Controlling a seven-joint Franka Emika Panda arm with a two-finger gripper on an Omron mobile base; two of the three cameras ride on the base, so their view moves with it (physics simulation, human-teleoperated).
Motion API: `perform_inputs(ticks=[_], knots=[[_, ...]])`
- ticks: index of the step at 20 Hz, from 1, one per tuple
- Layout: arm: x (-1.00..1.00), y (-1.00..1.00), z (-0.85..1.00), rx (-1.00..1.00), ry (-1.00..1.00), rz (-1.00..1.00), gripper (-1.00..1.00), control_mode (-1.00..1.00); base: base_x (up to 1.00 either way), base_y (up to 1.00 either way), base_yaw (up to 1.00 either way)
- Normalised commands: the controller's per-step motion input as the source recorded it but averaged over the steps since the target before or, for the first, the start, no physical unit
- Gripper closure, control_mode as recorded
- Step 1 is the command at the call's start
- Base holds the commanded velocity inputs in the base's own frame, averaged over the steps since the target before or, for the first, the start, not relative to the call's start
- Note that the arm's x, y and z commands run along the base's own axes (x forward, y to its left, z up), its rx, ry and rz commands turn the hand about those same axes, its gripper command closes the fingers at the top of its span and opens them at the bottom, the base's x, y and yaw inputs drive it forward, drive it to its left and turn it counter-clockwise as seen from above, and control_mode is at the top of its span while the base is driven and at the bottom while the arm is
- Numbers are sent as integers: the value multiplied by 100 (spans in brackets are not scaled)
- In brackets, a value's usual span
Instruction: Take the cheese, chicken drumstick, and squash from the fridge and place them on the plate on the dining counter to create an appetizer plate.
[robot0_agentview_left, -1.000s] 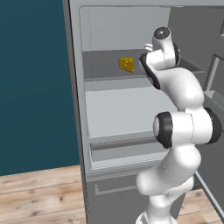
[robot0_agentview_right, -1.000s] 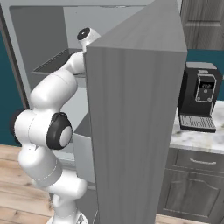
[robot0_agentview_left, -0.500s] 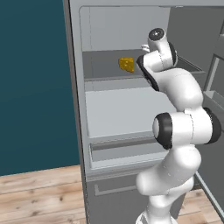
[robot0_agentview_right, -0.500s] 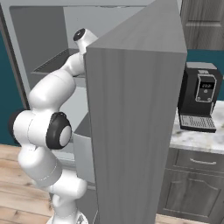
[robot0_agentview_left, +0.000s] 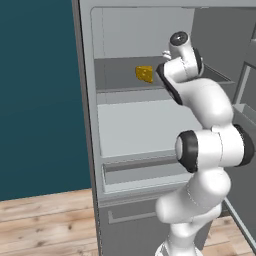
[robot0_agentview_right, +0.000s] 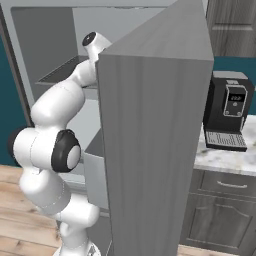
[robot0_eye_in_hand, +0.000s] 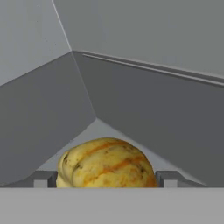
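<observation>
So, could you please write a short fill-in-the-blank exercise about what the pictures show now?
1. The squash lies between the two ____ of the gripper.
2. The cheese sits on the ____ shelf of the fridge.
3. The fridge door stands ____.
4. Beside the fridge stands a black ____ machine.

Missing words: fingertips; top; open; coffee

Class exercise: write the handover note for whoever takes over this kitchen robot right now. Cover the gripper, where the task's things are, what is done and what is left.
Gripper: inside the tall grey fridge, at its upper shelf, fingertips on either side of the pale yellow squash with orange streaks; whether they already press on it cannot be told.
Bright yellow cheese wedge: on that same shelf, untouched.
Done: fridge open, squash reached.
Left: lift out the squash, then the cheese and chicken drumstick, and carry each to the plate on the dining counter.
</observation>
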Motion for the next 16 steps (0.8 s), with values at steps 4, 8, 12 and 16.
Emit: perform_inputs(ticks=[4, 8, 12, 16], knots=[[-77, 0, -1, 0, -2, 1, 100, -100, 0, 0, 0], [-91, 1, -7, 0, -2, 3, 100, -100, 0, 0, 0], [-100, 8, 0, 0, -13, 2, 100, -100, 0, 0, 0], [-100, 8, 5, 0, -12, 4, 100, -100, 0, 0, 0]])
